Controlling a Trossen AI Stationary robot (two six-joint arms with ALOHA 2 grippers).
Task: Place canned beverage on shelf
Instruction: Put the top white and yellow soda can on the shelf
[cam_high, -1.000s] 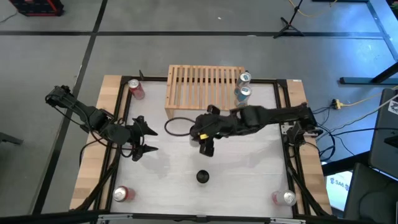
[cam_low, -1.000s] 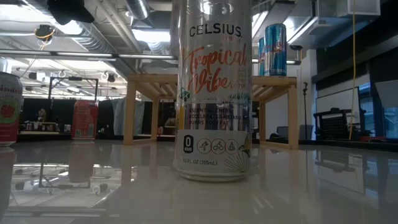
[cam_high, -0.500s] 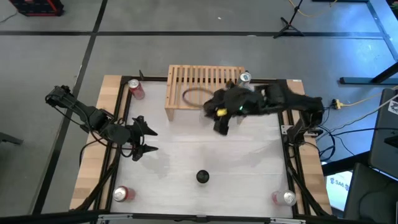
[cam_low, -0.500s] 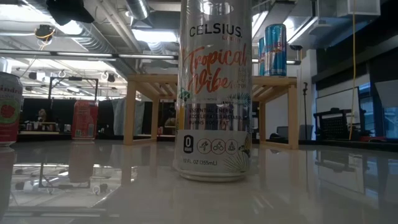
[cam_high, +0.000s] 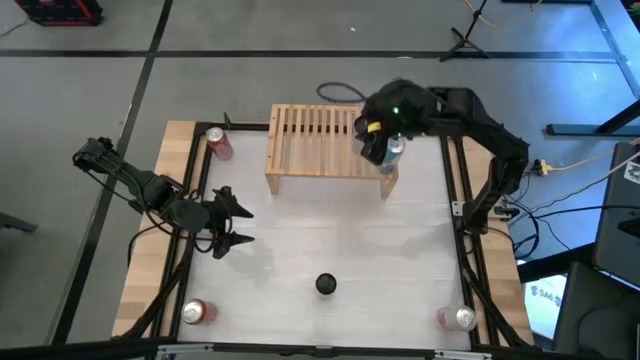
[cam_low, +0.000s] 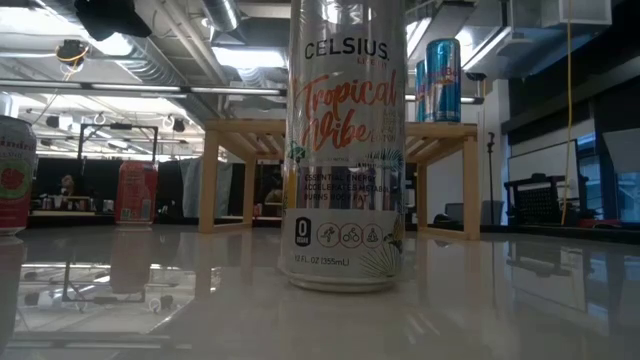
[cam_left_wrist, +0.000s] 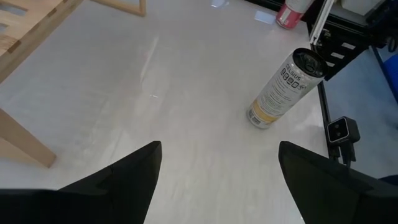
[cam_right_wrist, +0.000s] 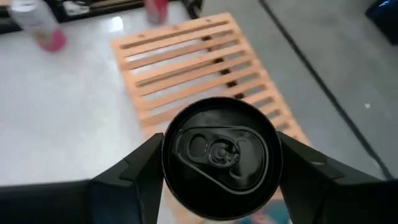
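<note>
**Held can crowds the blue can at the shelf's right end**

On the left, the left gripper (cam_high: 238, 228) waits over the table (cam_high: 400, 250) with its fingers spread and nothing between them. It is well apart from the shelf (cam_high: 315, 140), so it adds no risk.

The danger is at the right. The right gripper (cam_high: 378, 140) is clenched on a black-topped can (cam_right_wrist: 219, 155) over the right end of the shelf, just beside a blue can (cam_high: 392, 152) that stands there. A sideways drift could push that blue can off the edge. The slatted top is the second hazard: if the can's base meets it tilted, or catches a gap between slats, the can may topple once the fingers let go. Letting go while the base is clear of the wood would have the same effect.

The black-topped can sits upright between the two fingers of the right gripper, one finger on each side and its lid facing the wrist. The slats lie directly beneath it. Whether its base touches the wood cannot be told from any view.
</note>
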